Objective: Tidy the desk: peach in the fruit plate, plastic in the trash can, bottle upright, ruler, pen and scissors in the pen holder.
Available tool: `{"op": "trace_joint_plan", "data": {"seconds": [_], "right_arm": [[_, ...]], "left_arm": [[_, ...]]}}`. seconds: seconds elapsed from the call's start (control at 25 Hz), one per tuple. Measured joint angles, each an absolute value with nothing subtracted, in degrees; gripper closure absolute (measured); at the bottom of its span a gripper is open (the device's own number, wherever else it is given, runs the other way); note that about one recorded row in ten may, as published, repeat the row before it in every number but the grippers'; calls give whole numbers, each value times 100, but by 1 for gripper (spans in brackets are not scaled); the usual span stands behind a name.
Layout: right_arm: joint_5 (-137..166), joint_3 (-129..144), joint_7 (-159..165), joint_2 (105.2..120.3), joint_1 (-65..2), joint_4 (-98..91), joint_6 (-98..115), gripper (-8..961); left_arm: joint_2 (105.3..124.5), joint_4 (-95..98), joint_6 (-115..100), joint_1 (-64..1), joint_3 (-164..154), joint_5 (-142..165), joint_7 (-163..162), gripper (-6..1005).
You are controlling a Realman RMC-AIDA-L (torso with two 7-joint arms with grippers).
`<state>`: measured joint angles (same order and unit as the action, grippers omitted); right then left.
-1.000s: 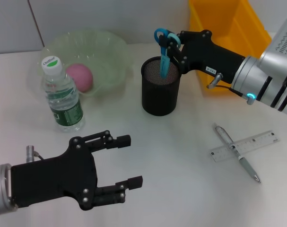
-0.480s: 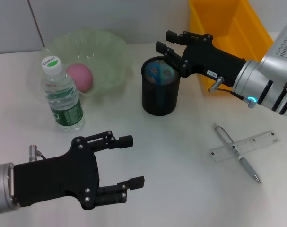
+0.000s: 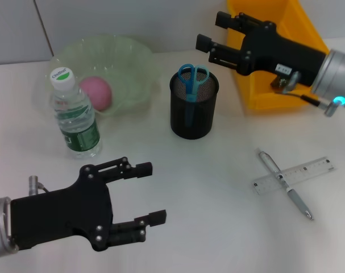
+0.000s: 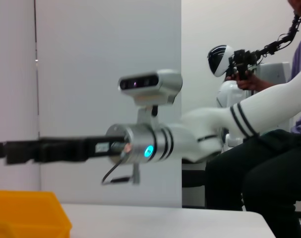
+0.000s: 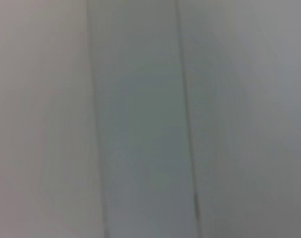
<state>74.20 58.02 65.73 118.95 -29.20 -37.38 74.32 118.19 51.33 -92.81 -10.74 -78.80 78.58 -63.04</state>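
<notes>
While the right gripper [image 3: 213, 31] hangs above and behind the pen holder [image 3: 194, 106] with its fingers spread and nothing between them, the scissors [image 3: 191, 85] stand inside the holder, blue handles up and leaning on the rim. The left gripper [image 3: 150, 191] hovers well above the near edge of the desk [image 3: 206, 193], fingers spread apart and empty. The bottle [image 3: 74, 116] stands upright with its white cap on, just in front of the fruit plate [image 3: 121, 62]. The peach [image 3: 95, 92] lies inside that plate. The pen [image 3: 285, 183] lies across the ruler [image 3: 295, 175] on the desk, touching it, well to the right of the holder. A yellow bin [image 3: 263, 85] sits at the far right behind the right arm. The left wrist view shows the right arm [image 4: 155, 144] side-on above a corner of the yellow bin; the right wrist view shows only a plain grey surface.
</notes>
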Motion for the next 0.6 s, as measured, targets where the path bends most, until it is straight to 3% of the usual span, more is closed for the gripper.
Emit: {"op": "trace_joint_plan", "data": {"seconds": [0.12, 0.24, 0.36, 0.6], "right_arm": [[8143, 5745, 7594, 11838, -2735, -4666, 7708, 266], [9049, 5699, 8666, 11664, -2688, -5596, 8174, 238], [10238, 5398, 9778, 11389, -2921, -6498, 9007, 219], [12356, 4783, 10509, 11120, -3678, -7957, 10824, 220]], "left_arm": [[11804, 5054, -9279, -1093, -7799, 7921, -6302, 259], [11804, 4900, -9291, -1161, -7509, 8358, -6336, 259], [11804, 4897, -9273, -1184, -7451, 8545, -6393, 260], [11795, 4887, -9246, -1235, -7294, 9047, -6518, 260]]}}
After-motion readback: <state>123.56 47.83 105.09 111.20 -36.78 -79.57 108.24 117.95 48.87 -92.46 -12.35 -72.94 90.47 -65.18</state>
